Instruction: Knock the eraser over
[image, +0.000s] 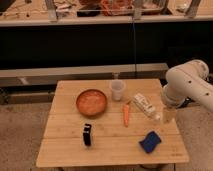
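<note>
Dark shelving is being seen behind the wooden worktop (65, 145), where the eraser (87, 134) is standing upright near the front, just before the bowl (91, 102). The end effector (169, 115) is being held at the right edge, jaws apart and empty, well apart from the eraser. On a straight sweep across, the carrot (126, 114) or sponge (149, 141) is probably being risked; a low push may merely slide the eraser.
</note>
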